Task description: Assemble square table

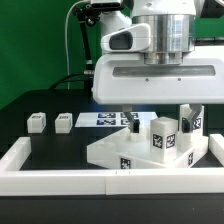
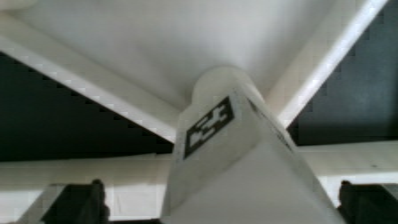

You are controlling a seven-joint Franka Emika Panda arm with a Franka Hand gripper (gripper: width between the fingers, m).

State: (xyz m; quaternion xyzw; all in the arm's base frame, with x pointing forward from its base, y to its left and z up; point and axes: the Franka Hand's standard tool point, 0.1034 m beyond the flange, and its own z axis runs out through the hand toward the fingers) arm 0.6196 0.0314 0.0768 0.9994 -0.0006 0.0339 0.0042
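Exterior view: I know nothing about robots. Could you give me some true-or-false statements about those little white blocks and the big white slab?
1. Two loose legs lie away from the square tabletop, toward the exterior view's left. True.
2. All four legs stand on the tabletop. False: only two standing legs are on it.
3. The tabletop hangs in the air. False: it rests on the black table, inside the rim wall.
4. The legs carry black-and-white tags. True.
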